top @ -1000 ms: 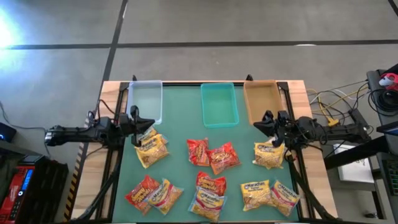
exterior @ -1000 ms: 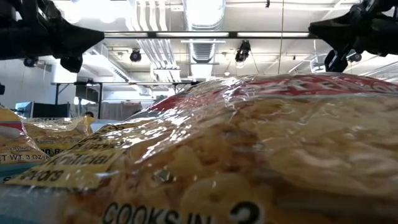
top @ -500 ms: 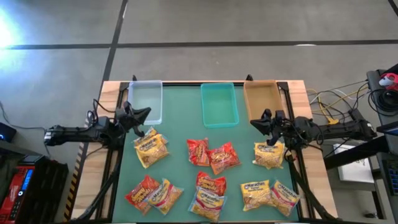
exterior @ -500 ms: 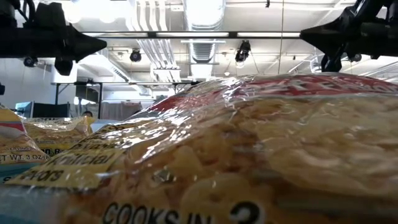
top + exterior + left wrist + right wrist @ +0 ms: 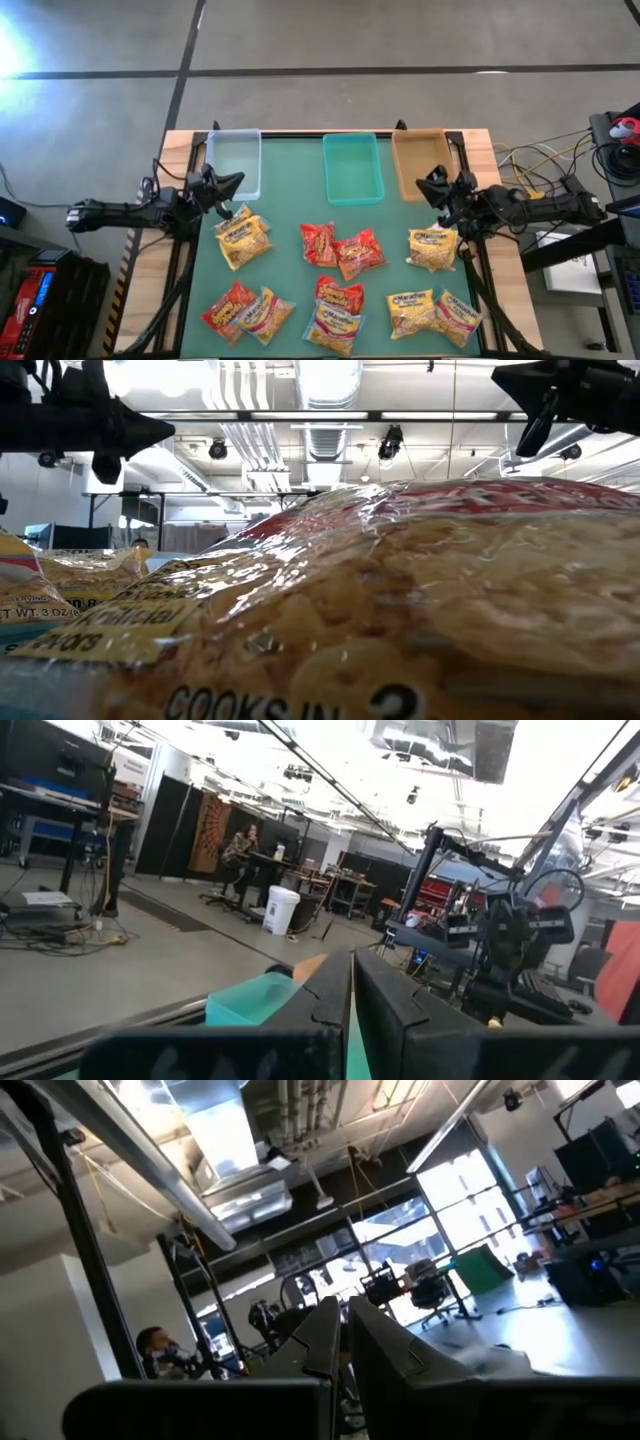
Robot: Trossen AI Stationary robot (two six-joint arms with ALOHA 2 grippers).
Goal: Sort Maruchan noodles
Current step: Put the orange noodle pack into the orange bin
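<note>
Sorting had not begun: every noodle packet (image 5: 342, 252) lay on the desk (image 5: 290, 215). Both hands, left (image 5: 228, 181) at ten o'clock and right (image 5: 430, 183) at two, hovered closed and empty; next, one should open over a packet.

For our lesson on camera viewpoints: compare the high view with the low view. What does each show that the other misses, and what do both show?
Only the high view shows the three bins, clear, teal and tan, all empty, and the whole spread of noodle packets on the green table.

Only the low view shows ceiling lights and a packet's printed text up close.

Both show the left gripper and right gripper above the table, holding nothing.
</note>
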